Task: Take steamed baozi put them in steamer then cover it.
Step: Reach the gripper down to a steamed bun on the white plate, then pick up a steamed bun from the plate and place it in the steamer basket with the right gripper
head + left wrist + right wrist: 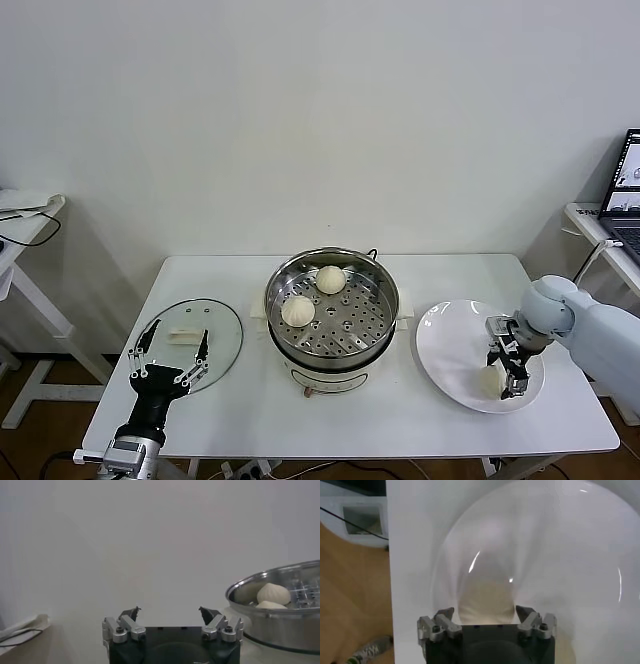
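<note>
The white tabletop [440,420] is carrying everything, with bare surface lying open along its near edge between the two arms. The steamer [333,318] is sitting at the middle, well to the left of the right pincer [503,372], and two steamed baozi [298,311] [331,279] are resting apart on its perforated tray, leaving most of the tray free. The cover [190,340] is lying flat near the tabletop's left edge, directly beneath and ahead of the left pincer [172,352], which is hovering there with its fingers spread wide and holding nothing. The white plate [445,345] is sitting under the right pincer, near the tabletop's right edge. That pincer is reaching down with its fingers closing around a third baozi [489,379] at the plate's near side; another baozi is lying on the plate beside the pincer, mostly hidden under it.
</note>
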Controlling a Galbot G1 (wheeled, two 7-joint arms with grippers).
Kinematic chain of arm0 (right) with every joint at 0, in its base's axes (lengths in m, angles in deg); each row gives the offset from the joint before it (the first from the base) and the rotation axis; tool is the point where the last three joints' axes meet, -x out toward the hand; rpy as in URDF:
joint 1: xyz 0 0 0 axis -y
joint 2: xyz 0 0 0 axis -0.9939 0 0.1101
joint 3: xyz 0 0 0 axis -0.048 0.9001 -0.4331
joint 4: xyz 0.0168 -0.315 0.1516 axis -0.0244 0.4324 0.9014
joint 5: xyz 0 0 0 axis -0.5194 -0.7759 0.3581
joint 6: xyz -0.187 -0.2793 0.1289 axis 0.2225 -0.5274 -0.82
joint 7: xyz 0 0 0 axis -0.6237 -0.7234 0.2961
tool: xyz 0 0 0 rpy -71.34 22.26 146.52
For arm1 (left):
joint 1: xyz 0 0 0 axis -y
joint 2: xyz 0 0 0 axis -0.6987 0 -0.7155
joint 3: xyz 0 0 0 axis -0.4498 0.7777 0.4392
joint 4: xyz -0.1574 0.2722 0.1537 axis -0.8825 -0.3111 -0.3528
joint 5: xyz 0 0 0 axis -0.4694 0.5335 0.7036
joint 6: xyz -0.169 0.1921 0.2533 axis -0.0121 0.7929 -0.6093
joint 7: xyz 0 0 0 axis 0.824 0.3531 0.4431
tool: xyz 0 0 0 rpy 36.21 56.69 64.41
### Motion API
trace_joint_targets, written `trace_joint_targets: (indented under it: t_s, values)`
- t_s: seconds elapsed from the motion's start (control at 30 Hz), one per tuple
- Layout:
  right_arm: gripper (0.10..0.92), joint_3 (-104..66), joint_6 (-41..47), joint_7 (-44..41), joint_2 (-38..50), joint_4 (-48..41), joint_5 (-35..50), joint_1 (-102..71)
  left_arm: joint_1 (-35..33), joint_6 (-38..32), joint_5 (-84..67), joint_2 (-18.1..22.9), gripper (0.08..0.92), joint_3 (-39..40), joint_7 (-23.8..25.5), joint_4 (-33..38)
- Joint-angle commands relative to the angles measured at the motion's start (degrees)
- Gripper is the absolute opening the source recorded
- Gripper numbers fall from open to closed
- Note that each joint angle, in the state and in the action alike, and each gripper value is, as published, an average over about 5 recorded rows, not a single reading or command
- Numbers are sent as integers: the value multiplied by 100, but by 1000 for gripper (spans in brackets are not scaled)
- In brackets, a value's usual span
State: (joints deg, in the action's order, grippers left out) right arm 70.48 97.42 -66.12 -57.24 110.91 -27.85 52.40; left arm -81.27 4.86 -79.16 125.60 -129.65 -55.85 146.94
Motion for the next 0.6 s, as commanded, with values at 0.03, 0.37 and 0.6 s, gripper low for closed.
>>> trace_joint_targets:
  t_s: [0.03,0.37,0.6]
  values:
    - [636,-87,-14,22,-46,-52,-78,-100,4,0,5,1,823,6,0,13]
    - [594,-11,-11,-8,117,63,212,191,4,14,15,4,823,15,-9,52]
    - [594,974,-74,-100,535,324,978,1871,-2,34,31,0,823,44,-24,107]
